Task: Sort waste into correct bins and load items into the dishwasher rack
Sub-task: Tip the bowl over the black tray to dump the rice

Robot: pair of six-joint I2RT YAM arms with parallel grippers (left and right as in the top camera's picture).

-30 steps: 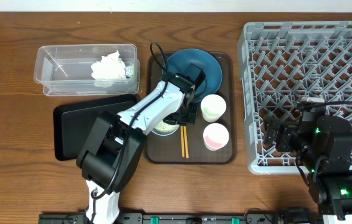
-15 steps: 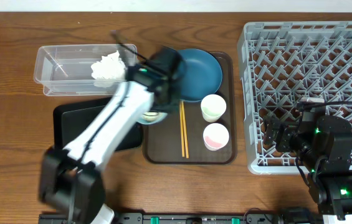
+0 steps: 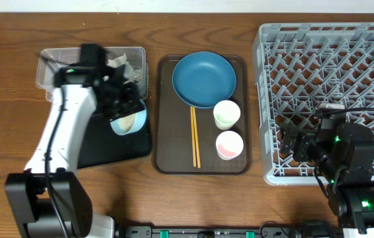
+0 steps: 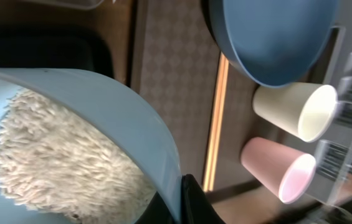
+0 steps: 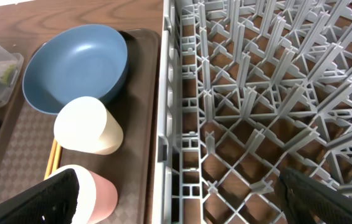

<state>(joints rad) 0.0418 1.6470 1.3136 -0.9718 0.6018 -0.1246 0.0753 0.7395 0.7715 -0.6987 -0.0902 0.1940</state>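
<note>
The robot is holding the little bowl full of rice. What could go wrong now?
1. The left gripper pinches the small blue bowl only by its rim, so the bowl might slip and drop.
2. The bowl hangs near the right edge of the black tray. Tipped there, the rice could spill onto the brown tray instead.
3. The left arm is close to the clear tub and could bump it.
</note>
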